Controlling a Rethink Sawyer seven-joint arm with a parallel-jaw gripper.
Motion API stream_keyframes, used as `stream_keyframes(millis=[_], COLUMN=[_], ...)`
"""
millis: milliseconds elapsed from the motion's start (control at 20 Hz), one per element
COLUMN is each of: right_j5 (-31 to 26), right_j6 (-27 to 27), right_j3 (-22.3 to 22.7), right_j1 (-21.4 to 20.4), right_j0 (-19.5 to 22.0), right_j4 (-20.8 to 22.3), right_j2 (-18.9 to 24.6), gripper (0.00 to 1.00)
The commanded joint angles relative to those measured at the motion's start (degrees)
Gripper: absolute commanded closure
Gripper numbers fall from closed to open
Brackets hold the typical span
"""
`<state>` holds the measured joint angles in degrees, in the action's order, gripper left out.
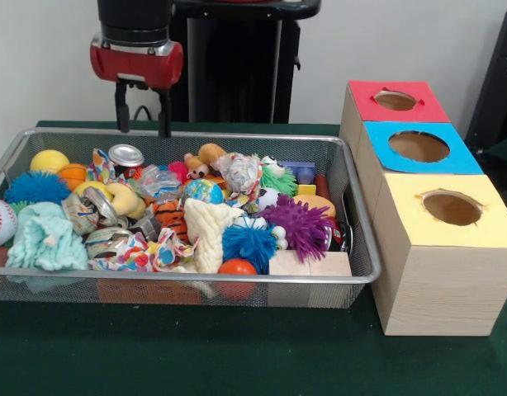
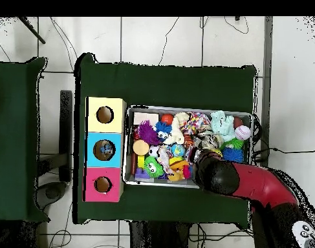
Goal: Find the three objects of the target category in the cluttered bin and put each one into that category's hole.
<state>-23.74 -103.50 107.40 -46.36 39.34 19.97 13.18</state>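
— Gripper (image 1: 142, 120) hangs in the upper left of the front view, with its two dark fingers apart and nothing between them. It is released, I think. Where is it against the bin?

— It is above the far rim of the wire bin (image 1: 365, 272), toward the left half. The fingertips are still higher than the toys. Directly below them lies a silver can (image 1: 126, 156).

— And the biggest things?

— The green table (image 1: 237, 363) carries all. On the right of the frame stand three wooden boxes in a row, each with a round hole: the yellow-topped box (image 1: 452, 210) is lowest in the frame, the blue-topped box (image 1: 419, 147) in the middle, the red-topped box (image 1: 395, 101) highest. They are just beside the right wall of the bin.

— Which objects are the target ones?

— I cannot tell the category from the pictures. All toys are still in the bin, below and to both sides of the gripper: a cream knitted piece (image 1: 206, 231) in the middle, a purple spiky ball (image 1: 299, 224) to its right, a blue fuzzy ball (image 1: 248, 243) below, a mint cloth (image 1: 45, 238) at the left, a yellow ball (image 1: 49, 161) in the upper left corner.

— What does the overhead view give more?

— It shows the red arm (image 2: 260, 184) entering from the lower right and covering the lower edge of the bin (image 2: 130, 145), so the fingers are hidden there. Something seems to lie inside the blue box's hole (image 2: 105, 150). A baseball (image 2: 242, 132) is also seen whole.
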Motion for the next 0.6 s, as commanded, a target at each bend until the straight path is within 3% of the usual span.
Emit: stream_keyframes(millis=[50, 200, 600], right_j5=[1.49, 2.78, 6.6], right_j6=[-5.85, -4.73, -1.96], right_j3=[0.52, -0.39, -5.7], right_j1=[2.26, 3.72, 12.47], right_j0=[-2.37, -1.8, 0.39], right_j4=[1.86, 2.55, 3.51], right_j2=[-2.11, -2.52, -1.01], gripper=[0.0, 0.0, 0.0])
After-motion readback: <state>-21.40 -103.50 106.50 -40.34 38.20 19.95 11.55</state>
